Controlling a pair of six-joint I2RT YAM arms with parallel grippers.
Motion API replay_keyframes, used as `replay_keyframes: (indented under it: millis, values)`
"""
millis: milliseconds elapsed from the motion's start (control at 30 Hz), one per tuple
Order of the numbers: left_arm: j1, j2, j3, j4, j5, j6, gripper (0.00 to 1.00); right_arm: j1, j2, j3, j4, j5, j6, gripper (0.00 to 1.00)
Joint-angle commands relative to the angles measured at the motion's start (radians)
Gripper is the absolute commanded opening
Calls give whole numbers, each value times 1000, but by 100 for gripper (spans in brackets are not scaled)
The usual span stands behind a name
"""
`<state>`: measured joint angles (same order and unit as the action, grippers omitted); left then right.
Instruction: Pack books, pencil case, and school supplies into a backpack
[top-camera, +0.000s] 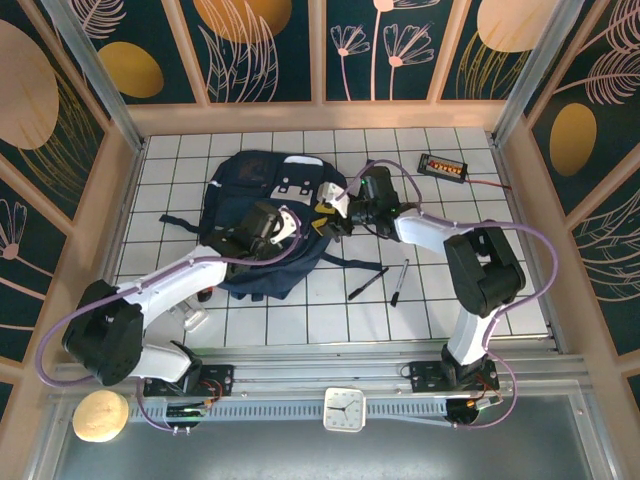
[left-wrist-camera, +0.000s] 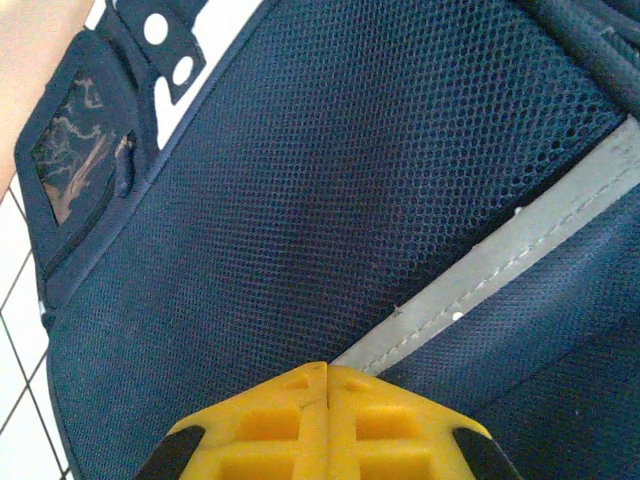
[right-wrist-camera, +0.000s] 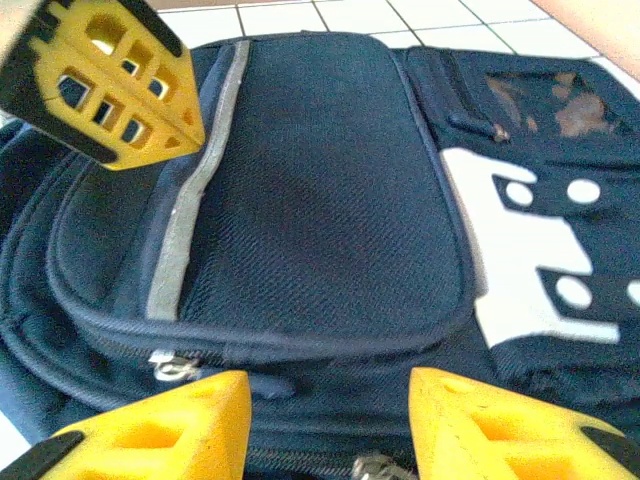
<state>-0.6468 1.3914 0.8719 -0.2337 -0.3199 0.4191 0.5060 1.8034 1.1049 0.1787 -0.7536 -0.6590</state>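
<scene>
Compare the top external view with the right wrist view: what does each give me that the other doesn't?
From above: two pens lying on the tiles right of the backpack, a black box with orange lights toward the far right corner, and both arms whole. From the right wrist: the zipper pulls along the front pocket's near edge. Both: the backpack, its white patch, the left gripper with jaws shut over the pocket, and the right gripper with jaws apart.

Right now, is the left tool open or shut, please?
Shut: in the left wrist view, the left tool's yellow fingers meet with no gap between them.
</scene>
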Motion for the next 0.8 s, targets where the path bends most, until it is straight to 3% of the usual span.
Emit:
replay_keyframes:
  millis: [0, 133, 200, 267, 400, 500, 633, 767]
  values:
    - [7, -48, 5, -16, -28, -30, 0, 8, 75, 87, -61, -4, -86, 47]
    - [25, -86, -19, -15, -74, -75, 3, 8, 128, 122, -88, -25, -94, 47]
    - [38, -97, -23, -19, -95, -110, 14, 9, 136, 119, -111, -38, -100, 48]
    - [59, -102, -20, -30, -113, -170, 37, 13, 134, 105, -126, -41, -107, 48]
    - [136, -99, 9, -84, -18, -354, 55, 25, 134, 85, -151, -24, -125, 48]
    - [187, -92, 44, -135, 94, -559, 71, 28, 114, 58, -120, -14, -97, 49]
    - [263, -101, 78, -223, 264, -936, 99, 32, 88, 30, -89, -2, -69, 49]
    - [376, -183, 0, -254, 472, -1340, 99, 35, 88, 38, -96, 5, -67, 49]
